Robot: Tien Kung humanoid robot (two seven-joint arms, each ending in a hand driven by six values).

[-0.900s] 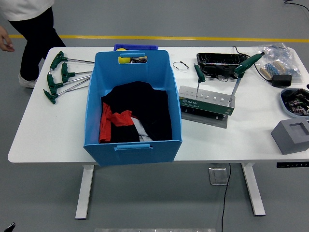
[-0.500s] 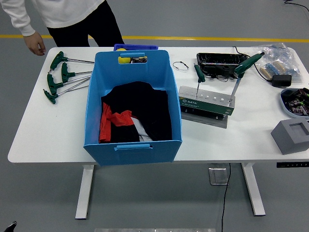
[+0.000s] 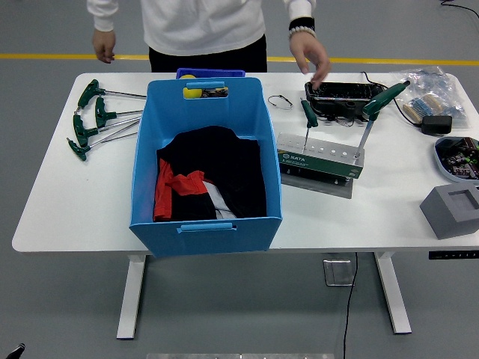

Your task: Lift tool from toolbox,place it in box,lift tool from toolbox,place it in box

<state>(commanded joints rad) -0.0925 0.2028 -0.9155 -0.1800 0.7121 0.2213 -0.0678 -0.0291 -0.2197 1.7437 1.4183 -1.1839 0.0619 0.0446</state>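
A grey and green tool stand [image 3: 318, 156] sits on the white table [image 3: 75, 194] right of centre. Two green-handled T wrenches stand in it: one [image 3: 308, 116] at its left end, one [image 3: 383, 101] tilted at its right end. Several more green-handled wrenches [image 3: 93, 120] lie at the table's far left. A big blue box [image 3: 206, 168] holds black and red cloth. Only the tip of my left gripper is in view, at the bottom-left corner. A person stands at the far side; one hand [image 3: 313, 60] reaches down over the table's back edge near the black tray [image 3: 340, 93].
A grey block [image 3: 451, 210] and a bowl of small parts [image 3: 458, 158] are at the right edge. A plastic bag [image 3: 430, 93] and a black device [image 3: 435, 124] lie at the back right. A small blue bin [image 3: 209, 73] stands behind the box.
The person has walked from the far left to behind the table's middle, and one hand now reaches down near the black tray. Nothing on the table has moved.
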